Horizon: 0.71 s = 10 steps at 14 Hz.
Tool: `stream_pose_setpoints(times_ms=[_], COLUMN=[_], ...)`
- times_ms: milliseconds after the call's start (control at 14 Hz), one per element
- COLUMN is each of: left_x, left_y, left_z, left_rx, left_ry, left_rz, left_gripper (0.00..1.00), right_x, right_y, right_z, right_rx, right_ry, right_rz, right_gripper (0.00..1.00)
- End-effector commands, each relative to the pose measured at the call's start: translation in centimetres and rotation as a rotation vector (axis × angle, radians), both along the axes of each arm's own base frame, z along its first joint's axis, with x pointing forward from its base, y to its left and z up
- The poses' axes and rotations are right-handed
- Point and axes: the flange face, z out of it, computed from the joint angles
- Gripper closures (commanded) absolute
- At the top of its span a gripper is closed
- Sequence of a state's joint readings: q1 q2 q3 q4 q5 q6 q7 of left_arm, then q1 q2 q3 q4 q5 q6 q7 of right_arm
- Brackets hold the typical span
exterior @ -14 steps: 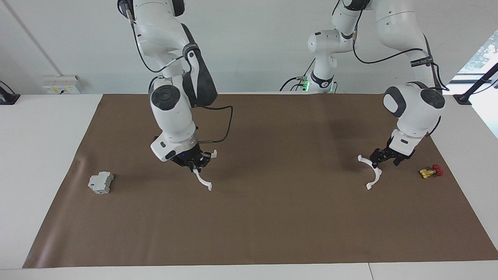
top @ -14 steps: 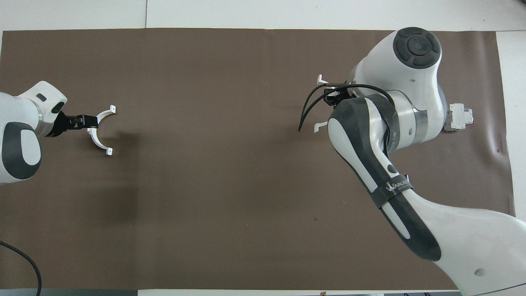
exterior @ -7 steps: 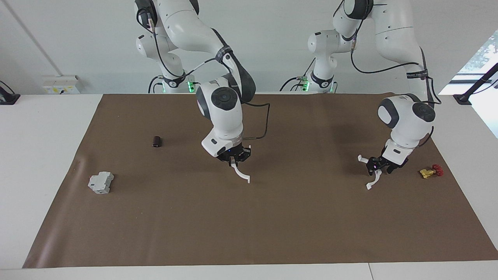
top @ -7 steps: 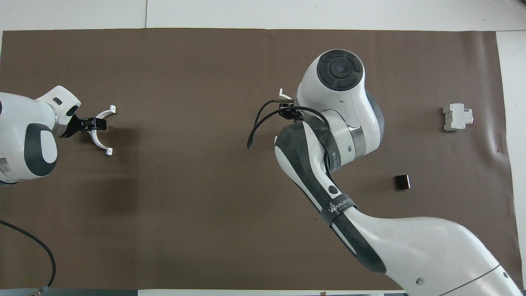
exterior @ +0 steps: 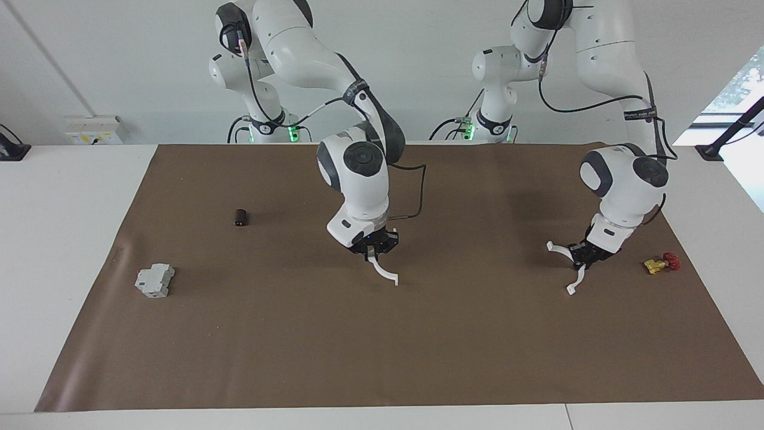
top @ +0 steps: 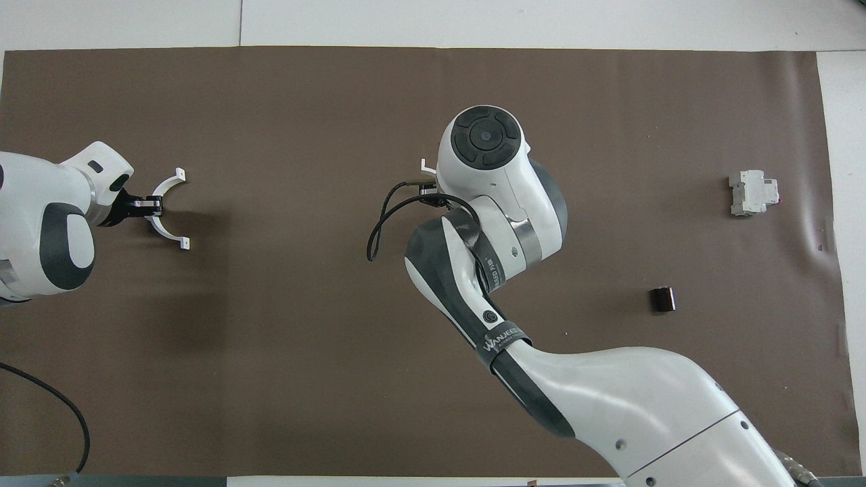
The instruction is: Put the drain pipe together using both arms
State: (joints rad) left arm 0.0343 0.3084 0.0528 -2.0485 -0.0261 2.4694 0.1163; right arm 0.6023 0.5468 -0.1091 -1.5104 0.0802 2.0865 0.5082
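Note:
The drain pipe is in two separate white half-circle pieces. My right gripper (exterior: 373, 249) is shut on one half (exterior: 384, 272) and holds it over the middle of the brown mat (exterior: 418, 346). In the overhead view the right wrist hides this gripper, and only a tab of that half (top: 426, 166) shows. My left gripper (exterior: 581, 256) is shut on the other half (exterior: 576, 279) over the left arm's end of the mat. It also shows in the overhead view (top: 145, 203), holding its half (top: 164, 230) at mid-arc with the open side toward the middle of the mat.
A grey blocky box (exterior: 154, 280) (top: 752, 193) lies at the right arm's end of the mat. A small dark cylinder (exterior: 240, 217) (top: 662, 299) lies nearer to the robots than the box. A red-and-yellow valve (exterior: 659, 263) lies beside the left gripper.
My right gripper has carried its half from near the grey box toward the middle of the mat, uncovering the dark cylinder. My left gripper has turned its half slightly, after coming down and closing on it.

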Motion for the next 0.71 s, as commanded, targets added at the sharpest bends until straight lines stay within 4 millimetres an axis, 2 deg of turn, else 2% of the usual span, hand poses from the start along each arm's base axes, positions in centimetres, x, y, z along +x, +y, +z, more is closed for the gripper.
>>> stream_pose_setpoints(times_ms=[0,286,643], left_x=[-0.3,0.1,0.4], left_y=[0.4,-0.3,-0.9], left_z=[0.6,1.9,5.2], left_rx=[-0.001,0.0,-0.002], left_ry=[0.004,-0.021,-0.044], left_rz=[-0.008,-0.014,-0.02], left_gripper=[1.0,1.0,1.0], right_x=[-1.4,-2.0,-2.7], right_y=[-0.6,-1.5,-1.9], right_z=[-2.1,-3.2,-4.3], right_rx=[-0.002,-0.016,-0.003], right_ry=[0.008,0.029,0.001], right_rz=[0.0,0.075,0.075], right_gripper=[0.99,0.99,0.99])
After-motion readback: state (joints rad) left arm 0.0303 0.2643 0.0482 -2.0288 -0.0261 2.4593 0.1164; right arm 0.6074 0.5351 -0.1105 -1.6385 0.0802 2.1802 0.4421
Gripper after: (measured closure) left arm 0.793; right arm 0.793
